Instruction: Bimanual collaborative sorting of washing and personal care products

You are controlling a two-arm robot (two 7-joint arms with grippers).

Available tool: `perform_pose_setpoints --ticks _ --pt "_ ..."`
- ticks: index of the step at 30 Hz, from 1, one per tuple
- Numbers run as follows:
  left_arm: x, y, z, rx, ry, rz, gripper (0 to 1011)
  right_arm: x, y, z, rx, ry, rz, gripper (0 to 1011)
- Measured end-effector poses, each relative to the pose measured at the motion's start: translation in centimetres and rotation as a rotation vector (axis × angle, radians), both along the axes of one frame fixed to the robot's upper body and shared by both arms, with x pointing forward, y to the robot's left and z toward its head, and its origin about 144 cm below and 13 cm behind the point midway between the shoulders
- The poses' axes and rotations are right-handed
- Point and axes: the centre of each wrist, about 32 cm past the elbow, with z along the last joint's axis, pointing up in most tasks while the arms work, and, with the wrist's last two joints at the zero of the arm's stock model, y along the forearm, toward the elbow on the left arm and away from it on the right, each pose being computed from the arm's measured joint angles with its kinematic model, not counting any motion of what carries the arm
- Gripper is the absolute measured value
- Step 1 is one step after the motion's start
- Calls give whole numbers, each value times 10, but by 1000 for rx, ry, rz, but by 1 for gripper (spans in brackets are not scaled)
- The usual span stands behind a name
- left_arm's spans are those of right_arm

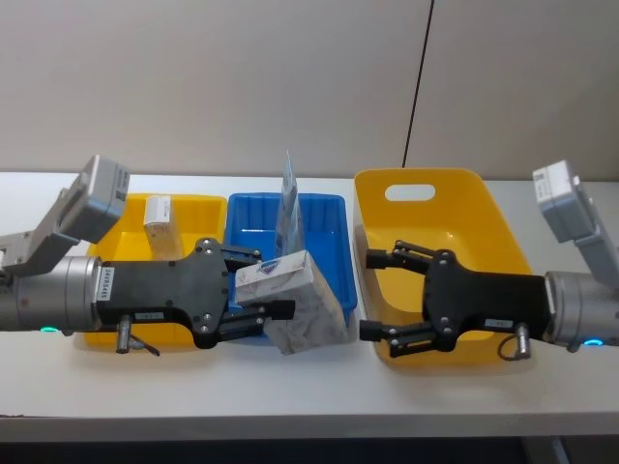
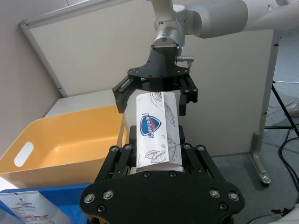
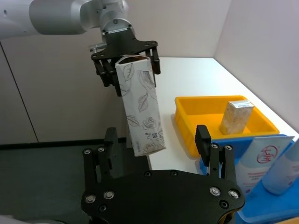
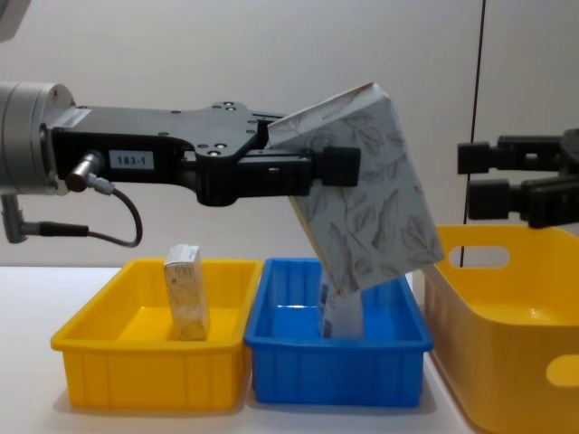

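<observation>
Logo point(image 2: 149, 126), "Safeguard", shows on cardboard box point(image 2: 163, 149) in left wrist view; left gripper point(image 1: 263, 282) clamps it; chest view adds tag point(image 4: 131, 160) "183-1"; right gripper point(image 1: 372, 295) gapes wide, empty.

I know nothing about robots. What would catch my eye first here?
The left hand grips a leaf-printed cardboard box, tilted in the air over the blue tray. The right hand hangs open facing it, above the big yellow bin. A small beige carton stands in the smaller yellow tray on the left.
</observation>
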Motion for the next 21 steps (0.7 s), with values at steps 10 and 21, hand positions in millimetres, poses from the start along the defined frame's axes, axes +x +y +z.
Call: perform_pose_setpoints --ticks 10,21 --pt "0 0 0 0 0 0 378 1 13 -3 -4 -8 22 1000" --pt "0 0 0 0 0 0 378 0 30 -6 -6 -21 3 1000"
